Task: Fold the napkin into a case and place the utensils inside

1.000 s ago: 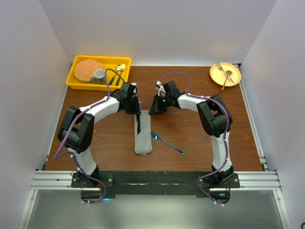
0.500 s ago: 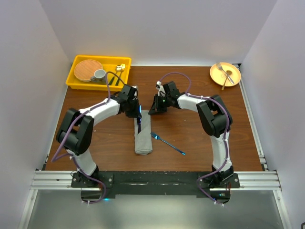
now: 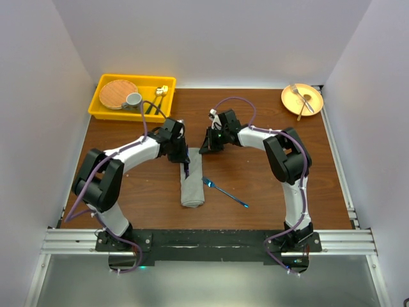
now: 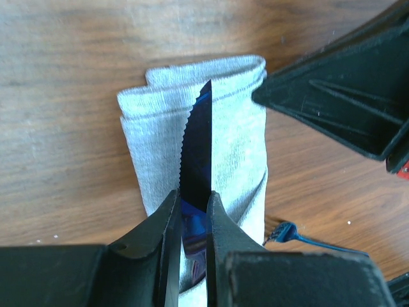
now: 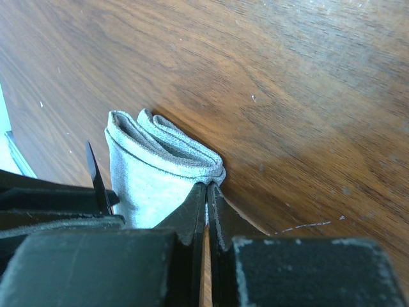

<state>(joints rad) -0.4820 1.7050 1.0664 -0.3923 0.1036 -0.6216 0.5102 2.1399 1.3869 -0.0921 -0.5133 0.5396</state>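
Left tool (image 4: 190,198): fingers closed on the blue knife (image 4: 197,147), gripping it at the base of the blade. The blade stands on edge along the middle of the case (image 4: 236,134), tip pointing at the far end, where the grey napkin's layered folds show. Whether the blade touches the cloth cannot be told. Right tool (image 5: 206,188): fingers fully together, tips set against the far right corner of the case. Whether a ply is caught between them cannot be told. The two tools stand close, facing each other across that far end. The case lies lengthwise near the middle of the worktop (image 3: 268,185). The blue fork (image 3: 225,190) lies loose just right of its near half, head toward the cloth and apart from it. Bare wood runs from the fork to the right edge and left of the case. A yellow tray (image 3: 102,105) occupies the far left corner and an orange plate (image 3: 289,96) the far right, both well apart from the tools.
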